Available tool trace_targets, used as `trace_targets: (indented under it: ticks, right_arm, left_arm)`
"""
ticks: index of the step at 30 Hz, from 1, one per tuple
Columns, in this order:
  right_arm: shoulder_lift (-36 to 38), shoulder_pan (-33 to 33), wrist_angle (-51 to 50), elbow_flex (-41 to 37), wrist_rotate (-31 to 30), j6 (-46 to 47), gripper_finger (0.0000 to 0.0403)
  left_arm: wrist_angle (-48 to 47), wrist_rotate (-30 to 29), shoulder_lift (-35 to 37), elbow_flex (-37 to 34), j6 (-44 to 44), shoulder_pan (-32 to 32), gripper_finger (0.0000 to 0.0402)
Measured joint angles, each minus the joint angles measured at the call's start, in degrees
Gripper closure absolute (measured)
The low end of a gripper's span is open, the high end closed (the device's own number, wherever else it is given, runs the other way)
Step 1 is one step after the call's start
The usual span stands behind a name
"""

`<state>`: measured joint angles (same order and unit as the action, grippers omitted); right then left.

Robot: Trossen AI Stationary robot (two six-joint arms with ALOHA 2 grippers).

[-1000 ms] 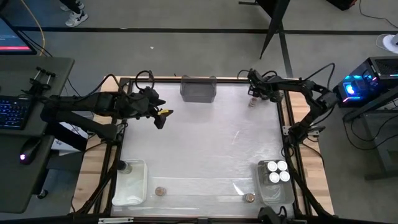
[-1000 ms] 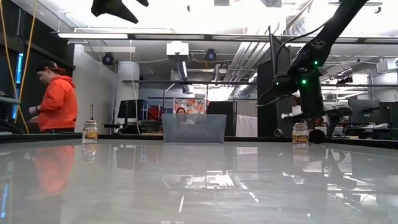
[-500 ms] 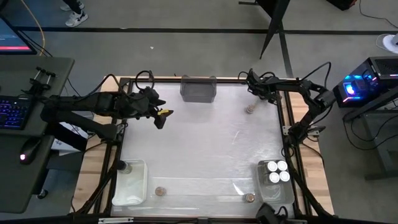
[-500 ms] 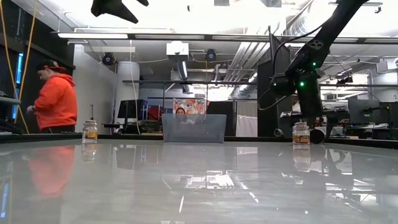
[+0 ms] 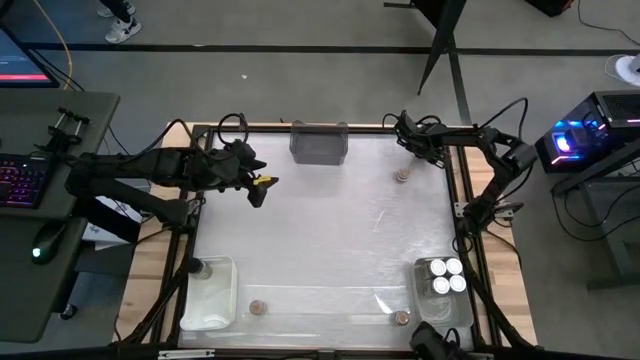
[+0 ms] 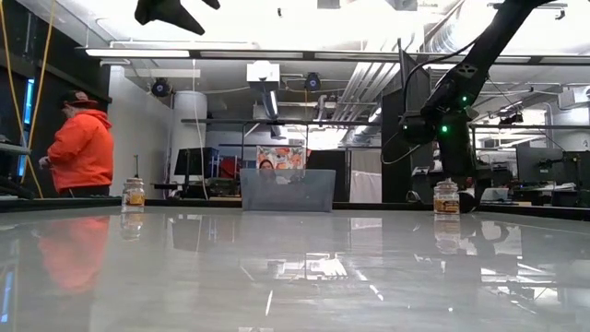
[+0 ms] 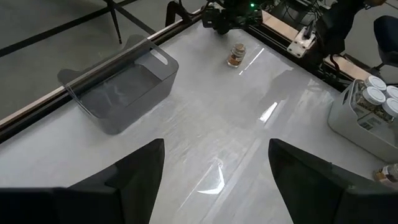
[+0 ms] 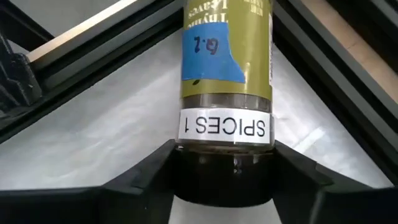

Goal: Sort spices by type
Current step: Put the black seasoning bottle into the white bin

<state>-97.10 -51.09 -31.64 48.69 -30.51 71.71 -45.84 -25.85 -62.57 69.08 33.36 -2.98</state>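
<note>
Off to the right of the grey bin (image 5: 319, 143), at the far right corner of the table (image 5: 330, 230), the right gripper (image 5: 408, 134) has its fingers (image 8: 137, 177) clamped on the dark lid end of a spice jar (image 8: 226, 74). That jar has an olive label, a bit of blue tape and a white strip reading "SPICES 1", and it pokes out away from the wrist over the table corner.

A second jar (image 5: 401, 177) stands upright on the table a bit nearer than the bin and to its right, just beside that gripper but not touching it; you can also see it from the left wrist (image 7: 236, 55).

Way over on the near side from the bin, a clear bin (image 5: 443, 305) at the right corner holds the white-lidded jars (image 5: 445, 277). Another clear bin (image 5: 212, 300) sits at the near left corner with one jar (image 5: 196, 267) in it. Two more loose jars stand along the near edge, one (image 5: 258, 308) just beside the left clear bin and one (image 5: 401, 318) just beside the right one.

The left gripper (image 7: 216, 148) hangs over the table left of the grey bin, fingers spread apart with nothing between them.

A person in an orange hoodie (image 6: 83, 152) is in the room beyond the table.
</note>
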Motion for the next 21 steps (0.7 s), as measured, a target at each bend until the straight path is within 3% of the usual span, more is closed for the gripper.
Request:
trace_targets:
  ticks: [7, 12, 16, 21]
  right_arm:
    - [0.7, 0.5, -1.3, 0.0, 1.0, -1.2, 0.0204]
    - [4.3, 1.8, -4.9, 0.0, 0.7, -7.6, 0.0204]
    - [10.6, 4.5, -6.8, 0.0, -0.9, -13.0, 0.0204]
    - [23.3, 11.4, -4.9, 0.0, 0.3, -21.7, 0.0204]
  left_arm:
    - [-0.1, 0.2, 0.0, 0.0, 0.5, 0.0, 0.0126]
    - [-0.2, 0.5, 0.0, 0.0, -0.4, 0.0, 0.0126]
    - [-0.2, 1.0, 0.0, 0.0, -5.3, -0.1, 0.0126]
    - [-0.2, 3.7, -0.2, 0.0, -18.2, -0.1, 0.0126]
